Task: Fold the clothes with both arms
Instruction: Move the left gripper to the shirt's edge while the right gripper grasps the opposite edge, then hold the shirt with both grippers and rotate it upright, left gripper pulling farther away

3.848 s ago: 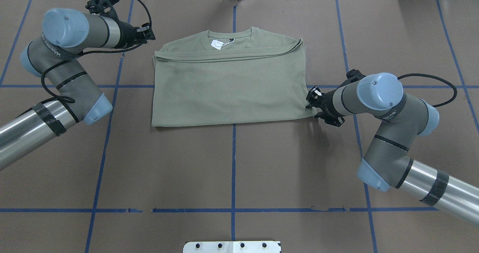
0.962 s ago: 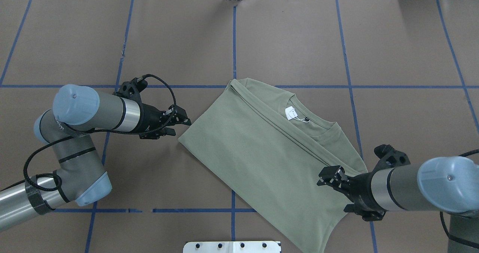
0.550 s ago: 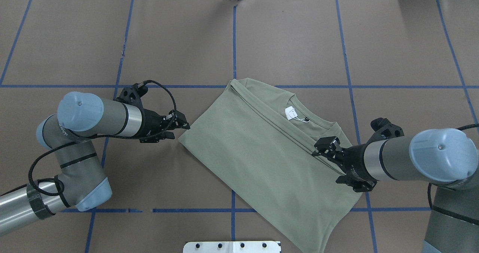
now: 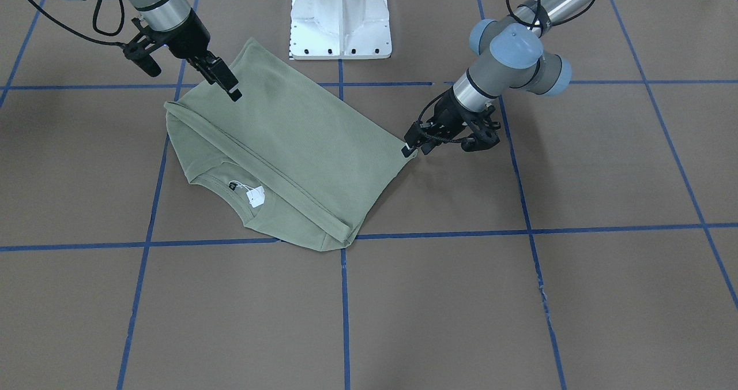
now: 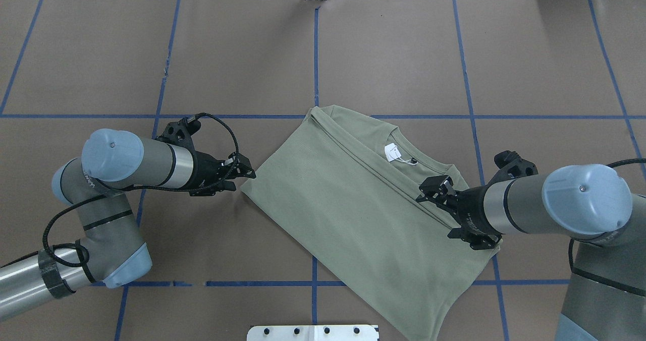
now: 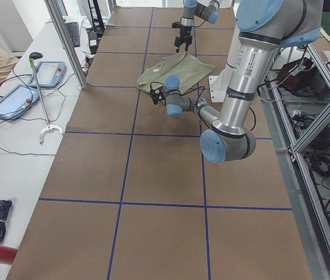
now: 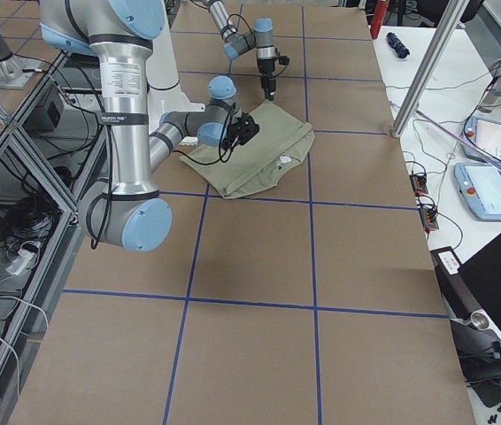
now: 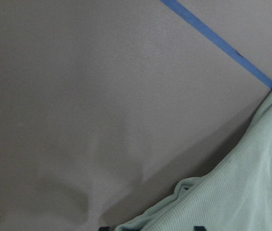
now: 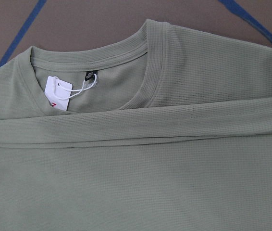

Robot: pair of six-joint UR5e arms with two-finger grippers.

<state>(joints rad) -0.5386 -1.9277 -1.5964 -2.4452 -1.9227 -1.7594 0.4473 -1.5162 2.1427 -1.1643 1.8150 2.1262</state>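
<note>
Folded sage shirt (image 5: 353,205) lies askew on desk (image 5: 404,53). L claw (image 5: 242,177) spread, astride shirt's corner; R claw (image 5: 441,214) released, over fabric nr collar w/ tag (image 5: 392,152).

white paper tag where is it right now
The white paper tag lies inside the neck of the sage-green shirt; in the overhead view that is right of the centre blue line and up-left of the right claw.
</note>
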